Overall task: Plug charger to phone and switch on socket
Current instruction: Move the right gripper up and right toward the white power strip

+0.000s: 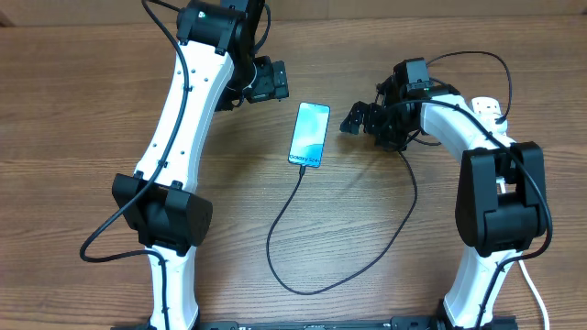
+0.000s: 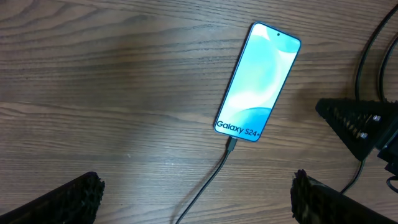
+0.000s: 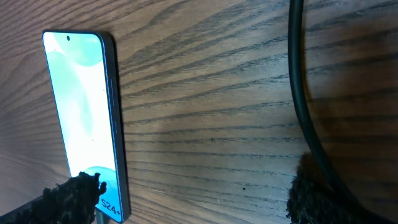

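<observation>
Left hand (image 1: 268,82) and right hand (image 1: 356,119) both spread, empty. Charger (image 2: 230,147) limp, light; pinch near stiff tip at phone (image 1: 309,135). Phone glossy, may slide on table (image 1: 92,110).

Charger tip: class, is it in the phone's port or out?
In. The charger tip sits flush against the phone at its Galaxy-text end, no gap showing, in the left wrist view.
</observation>
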